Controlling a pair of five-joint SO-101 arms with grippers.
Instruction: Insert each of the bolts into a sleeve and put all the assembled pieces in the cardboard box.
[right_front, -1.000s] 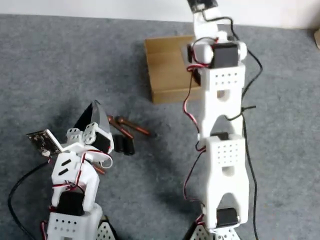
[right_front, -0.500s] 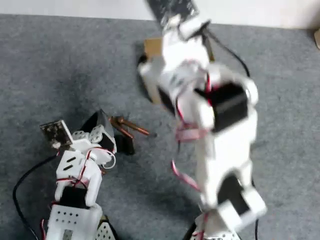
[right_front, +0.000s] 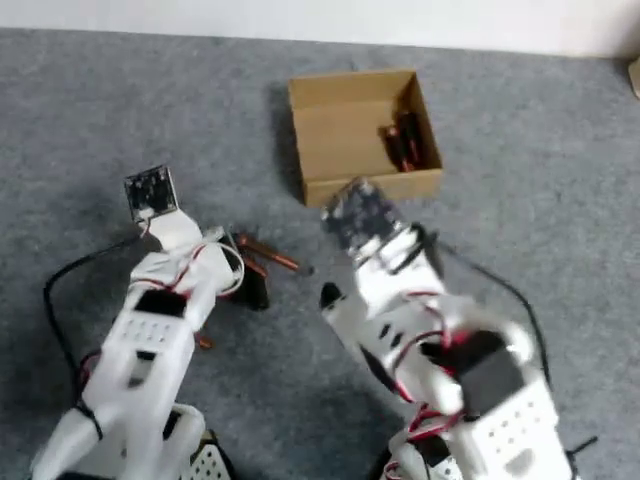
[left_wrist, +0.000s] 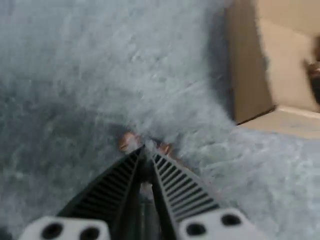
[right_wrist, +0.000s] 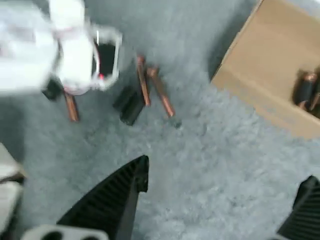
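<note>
The cardboard box (right_front: 345, 125) stands at the far middle with dark assembled pieces (right_front: 400, 142) in its right side. Two copper bolts (right_front: 268, 254) lie side by side on the carpet in front of it, beside black sleeves (right_front: 255, 290). My left gripper (left_wrist: 145, 152) is shut, its tips right at the bolt heads (left_wrist: 128, 142). One more bolt (right_wrist: 71, 106) lies by the left arm (right_wrist: 75, 50). My right gripper (right_wrist: 220, 197) is wide open and holds nothing, above bare carpet on the near side of the bolts (right_wrist: 156, 91) and the box (right_wrist: 270, 80).
Grey carpet covers the whole table (right_front: 560, 200). The right arm (right_front: 440, 340) fills the near right, the left arm (right_front: 150, 330) the near left. A cable (right_front: 55, 300) loops beside the left arm. Open carpet lies left and right of the box.
The right arm has swung back from over the box toward the near edge, uncovering the box's inside. The left arm has lowered, bringing its gripper down to the bolts.
</note>
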